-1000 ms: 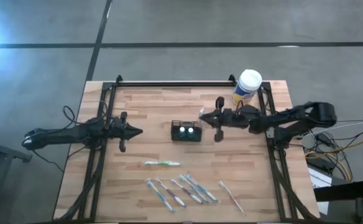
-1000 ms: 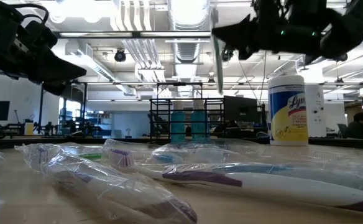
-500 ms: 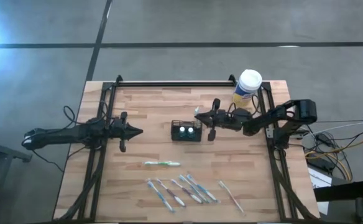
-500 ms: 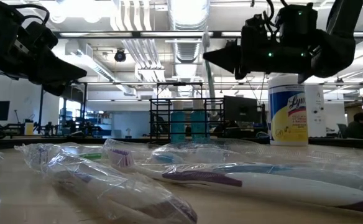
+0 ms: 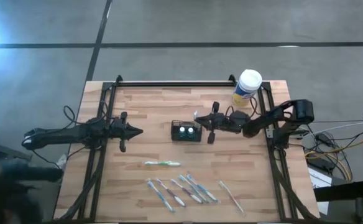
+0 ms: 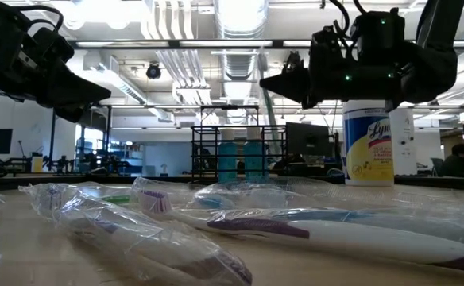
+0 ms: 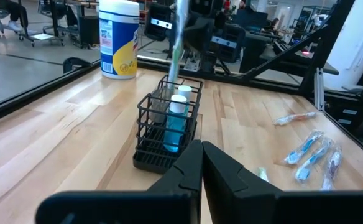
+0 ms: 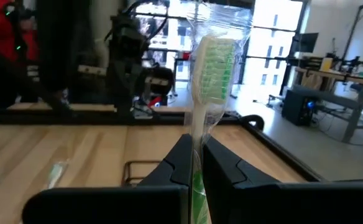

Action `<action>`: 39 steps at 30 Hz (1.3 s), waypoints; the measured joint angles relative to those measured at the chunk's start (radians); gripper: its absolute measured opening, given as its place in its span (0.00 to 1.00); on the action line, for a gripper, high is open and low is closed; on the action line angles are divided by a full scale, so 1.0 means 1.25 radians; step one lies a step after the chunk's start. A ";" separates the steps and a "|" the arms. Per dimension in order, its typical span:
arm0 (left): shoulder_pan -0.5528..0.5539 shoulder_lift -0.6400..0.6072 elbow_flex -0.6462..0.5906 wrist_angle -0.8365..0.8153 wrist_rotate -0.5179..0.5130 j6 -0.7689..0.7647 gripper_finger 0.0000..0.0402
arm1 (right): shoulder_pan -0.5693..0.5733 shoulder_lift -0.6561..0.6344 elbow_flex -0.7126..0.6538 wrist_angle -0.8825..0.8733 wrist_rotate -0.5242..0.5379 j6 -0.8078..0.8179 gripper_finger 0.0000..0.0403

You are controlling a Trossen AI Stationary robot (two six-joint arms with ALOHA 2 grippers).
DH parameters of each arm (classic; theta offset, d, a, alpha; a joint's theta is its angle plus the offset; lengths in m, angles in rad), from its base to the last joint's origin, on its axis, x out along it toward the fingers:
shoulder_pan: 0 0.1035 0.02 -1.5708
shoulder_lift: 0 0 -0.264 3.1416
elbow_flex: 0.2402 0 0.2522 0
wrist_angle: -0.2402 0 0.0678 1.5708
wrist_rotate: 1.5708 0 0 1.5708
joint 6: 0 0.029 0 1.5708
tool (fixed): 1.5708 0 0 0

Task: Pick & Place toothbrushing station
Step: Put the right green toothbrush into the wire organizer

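The right end effector (image 5: pixel 198 116) hangs just above the back right corner of the small black wire basket (image 5: pixel 186 132) at the middle of the wooden desk (image 5: pixel 150 112), its fingers clenched on a wrapped green-bristled toothbrush (image 8: pixel 210 68) held upright with the bristles on top. Seen from the left wrist, that toothbrush (image 7: pixel 177 37) stands directly over the basket (image 7: pixel 166 127), its lower end at the rim; whether it touches the wire cannot be told. Two bottles (image 5: pixel 186 131) with white caps stand upright inside the basket, directly below the right end effector.

The left end effector (image 5: pixel 138 131) waits above the desk well to the other side of the basket, fingers pressed together and grasping nothing, pointing at the basket.

A lone wrapped toothbrush with a green handle (image 5: pixel 161 163) lies on the desk between the two end effectors, toward the front edge. Further toward the front, a row of six wrapped toothbrushes (image 5: pixel 183 190) lies side by side at a slant, well apart from both end effectors; in the low view their plastic wrappers (image 6: pixel 145 222) fill the foreground.

A white-lidded canister with a yellow label (image 5: pixel 248 86) stands near the desk's back corner, just behind the right arm.
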 joint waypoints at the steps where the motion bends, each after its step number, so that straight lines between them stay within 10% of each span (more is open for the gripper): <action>1: 0.000 0.000 0.000 0.000 0.000 0.000 0.03 | 0.003 0.004 0.000 -0.002 -0.001 0.000 0.03; 29: 0.000 0.001 0.000 0.000 -0.001 0.003 0.03 | 0.008 0.105 0.000 0.034 0.042 0.033 0.03; 39: 0.000 0.002 0.000 0.000 -0.002 0.016 0.03 | 0.010 0.098 0.001 0.025 0.045 0.105 0.26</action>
